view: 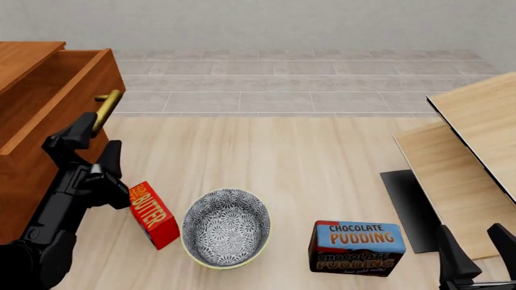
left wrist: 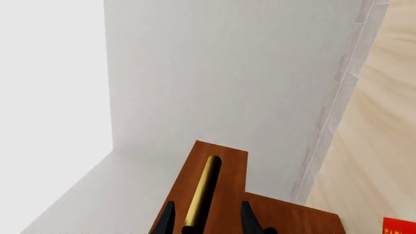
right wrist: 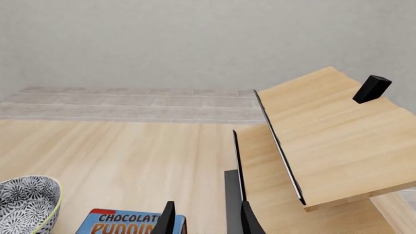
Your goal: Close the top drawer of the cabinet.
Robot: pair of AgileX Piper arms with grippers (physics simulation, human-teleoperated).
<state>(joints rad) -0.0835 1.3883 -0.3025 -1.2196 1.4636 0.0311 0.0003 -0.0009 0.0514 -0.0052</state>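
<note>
The reddish-brown cabinet stands at the left edge of the front view. Its top drawer is pulled out, with its brass handle on the front. My left gripper is open and right at the drawer front. In the left wrist view the handle on the drawer front lies between the two fingers of the left gripper; I cannot tell if they touch it. My right gripper is open and empty at the near right, and it shows in the right wrist view too.
A red butter box, a patterned bowl and a chocolate pudding box sit on the floor in front. Pale wood boards and a dark mat are at the right. The lower drawers are hidden.
</note>
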